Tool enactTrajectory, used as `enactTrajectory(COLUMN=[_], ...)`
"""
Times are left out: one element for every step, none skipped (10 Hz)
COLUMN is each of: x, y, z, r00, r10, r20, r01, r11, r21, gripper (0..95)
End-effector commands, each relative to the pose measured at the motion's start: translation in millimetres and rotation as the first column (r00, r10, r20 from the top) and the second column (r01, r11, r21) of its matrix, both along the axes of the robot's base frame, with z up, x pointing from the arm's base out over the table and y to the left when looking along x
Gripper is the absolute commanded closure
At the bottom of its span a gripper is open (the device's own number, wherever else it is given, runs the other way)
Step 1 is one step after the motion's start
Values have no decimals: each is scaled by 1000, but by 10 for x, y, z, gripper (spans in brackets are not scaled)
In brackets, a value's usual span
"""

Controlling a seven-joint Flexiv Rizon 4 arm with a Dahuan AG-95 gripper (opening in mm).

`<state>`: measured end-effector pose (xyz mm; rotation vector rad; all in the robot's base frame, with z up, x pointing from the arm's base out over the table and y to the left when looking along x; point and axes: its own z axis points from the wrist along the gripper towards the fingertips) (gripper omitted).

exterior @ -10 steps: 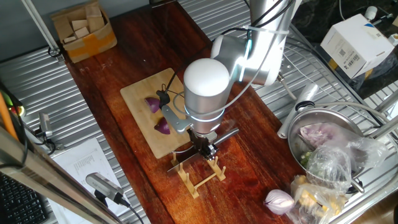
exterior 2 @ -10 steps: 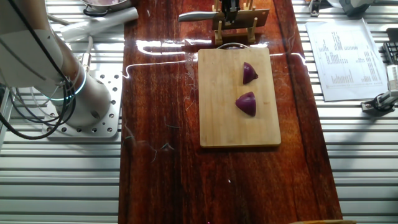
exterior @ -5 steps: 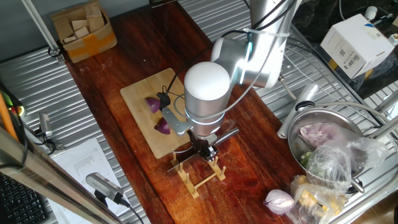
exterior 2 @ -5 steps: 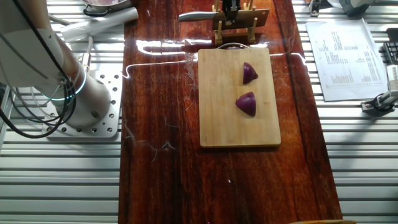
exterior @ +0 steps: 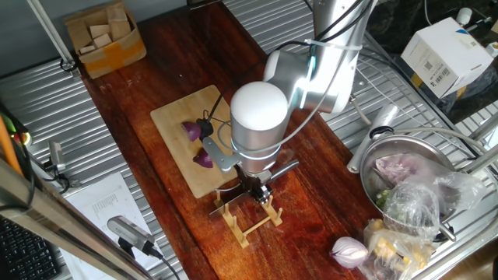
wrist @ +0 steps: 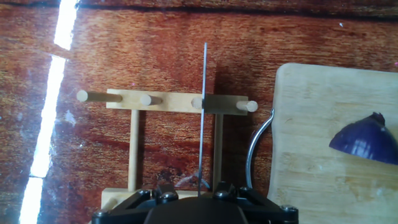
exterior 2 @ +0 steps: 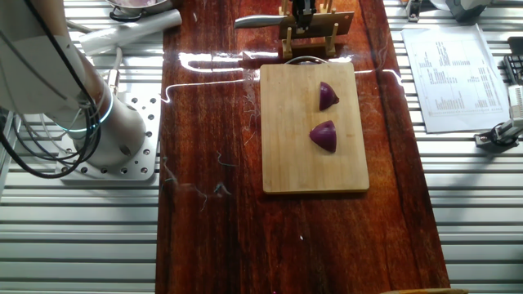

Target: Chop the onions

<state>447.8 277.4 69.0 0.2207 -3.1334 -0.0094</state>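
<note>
Dark red-brown wooden tabletop point(exterior 2: 212, 163), flanked on both long sides by ribbed metal surfaces. Bamboo cutting board point(exterior 2: 294, 155) lies flat on the table, a metal hanging loop point(wrist: 256, 146) at its end nearest the knife rack. Two onions point(exterior 2: 324, 135), purple-red wedges, sit on the board toward one long edge, apart from each other: one near the loop end point(exterior 2: 328, 95), the other about mid-board; in the first fixed view both show beside the arm point(exterior: 191, 130), and the hand view catches one wedge point(wrist: 365, 138) at the board's edge. Wooden peg rack point(wrist: 165, 102) stands on the table just beyond the board's loop end. Cleaver point(exterior 2: 260, 22) rests in the rack, blade on edge between the pegs, seen in the hand view as a thin vertical line point(wrist: 203, 112); its shiny steel end sticks out sideways past the rack. Gripper point(exterior: 255, 187) is lowered over the rack at the cleaver's handle; its fingers are hidden behind the hand housing and the rack, so whether they have closed on the handle cannot be told. Robot arm point(exterior: 261, 117), white and silver, stands over the board's end. Off the wood: a steel bowl point(exterior: 405, 167) with bagged produce, a whole pale onion point(exterior: 349, 250), a cardboard box of wooden blocks point(exterior: 105, 35), a printed sheet point(exterior 2: 458, 69).
</note>
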Motion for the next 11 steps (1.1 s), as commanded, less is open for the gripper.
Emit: enactTrajectory(x=[-5, -5, -8, -8, -8, -8, -8, -9, -11, -14, -19], y=[-6, -6, -10, -10, -11, -12, -12, -12, -12, -13, -13], z=[5, 5, 1, -3, -11, -14, -16, -17, -16, -15, -16], r00=[1000, 1000, 1000, 1000, 1000, 1000, 1000, 1000, 1000, 1000, 1000], r10=[0, 0, -5, -6, -14, -16, -15, -14, -14, -14, -14], r20=[-1, -1, -5, -6, -5, -5, -4, -5, -5, -4, -3], r01=[0, 0, 5, 6, 14, 15, 15, 14, 14, 14, 14], r11=[1000, 1000, 1000, 1000, 1000, 1000, 1000, 1000, 1000, 1000, 1000], r21=[0, -1, -9, -9, -9, -8, -8, -8, -8, -8, -7], gripper=[570, 570, 570, 570, 570, 570, 570, 570, 570, 570, 760])
